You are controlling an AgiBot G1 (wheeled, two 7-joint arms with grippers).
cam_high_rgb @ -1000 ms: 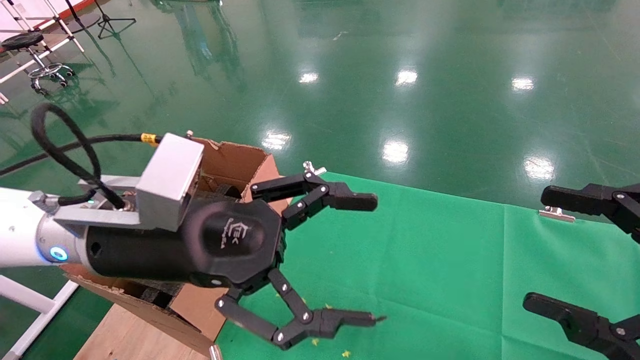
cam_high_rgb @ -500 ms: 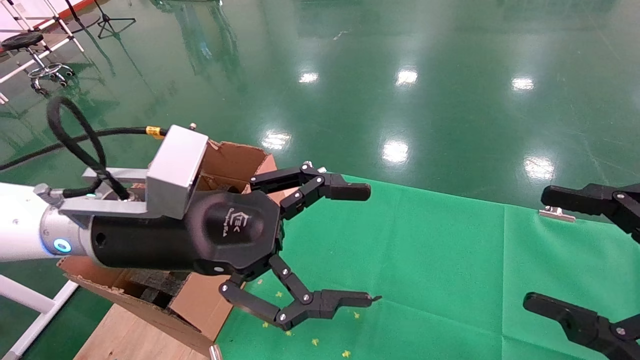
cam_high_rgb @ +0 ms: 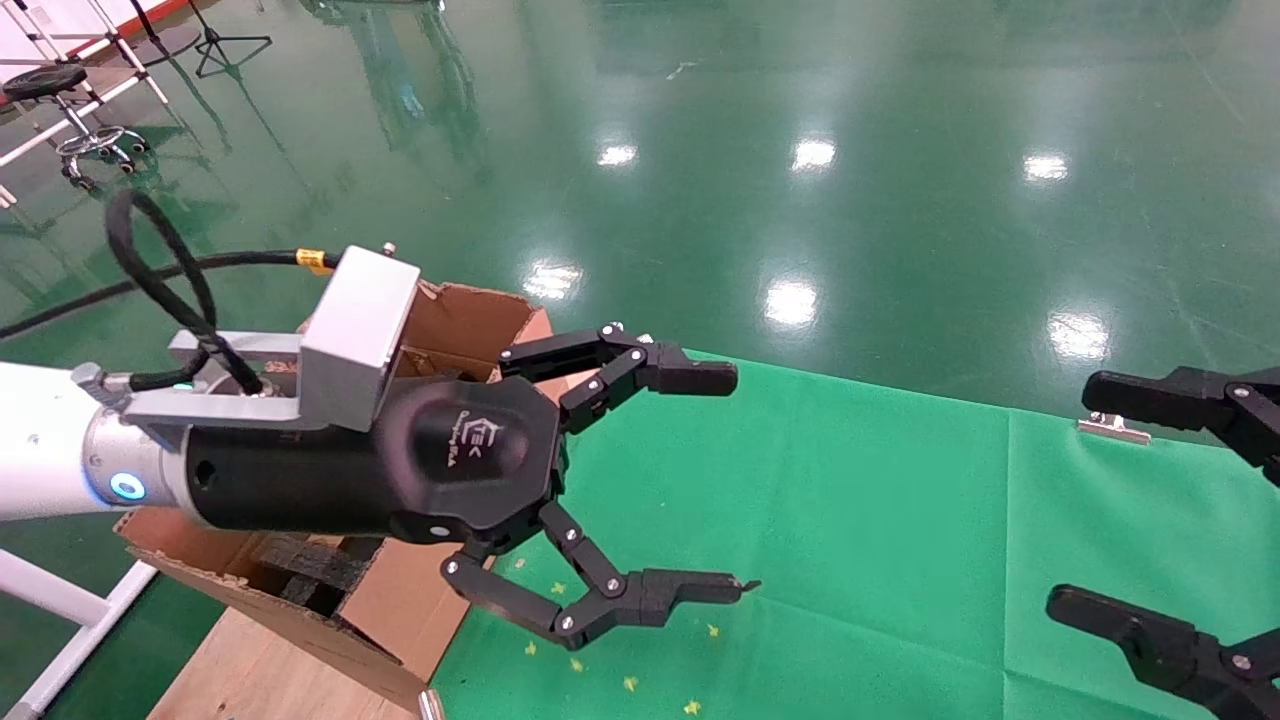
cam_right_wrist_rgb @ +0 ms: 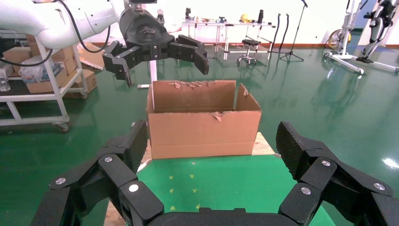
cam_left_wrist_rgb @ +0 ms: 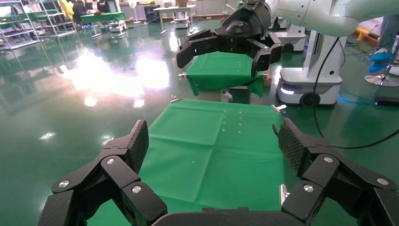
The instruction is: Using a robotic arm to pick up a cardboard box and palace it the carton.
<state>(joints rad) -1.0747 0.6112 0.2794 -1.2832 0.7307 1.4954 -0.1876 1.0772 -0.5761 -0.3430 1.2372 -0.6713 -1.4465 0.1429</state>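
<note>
The cardboard box shows in the head view and the right wrist view. The robotic arm (cam_high_rgb: 40,450), my left one, reaches in from the left, and its left gripper (cam_high_rgb: 745,480) hangs open and empty over the near-left part of the green cloth (cam_high_rgb: 850,500). The carton (cam_high_rgb: 460,320) stands right behind and under the wrist, at the cloth's left end, with black foam (cam_high_rgb: 300,565) inside. The right wrist view shows the carton (cam_right_wrist_rgb: 202,127) whole, with the left gripper (cam_right_wrist_rgb: 164,70) high above its front wall. My right gripper (cam_high_rgb: 1072,498) is open at the right edge.
The carton rests on a wooden board (cam_high_rgb: 260,670) beside the cloth. Metal clips (cam_high_rgb: 1110,428) hold the cloth's far edge. Small yellow marks (cam_high_rgb: 630,684) dot the cloth near the carton. A stool (cam_high_rgb: 70,110) stands far off on the glossy green floor.
My left gripper has shifted very slightly at the same height, staying open. The right gripper has not moved.
</note>
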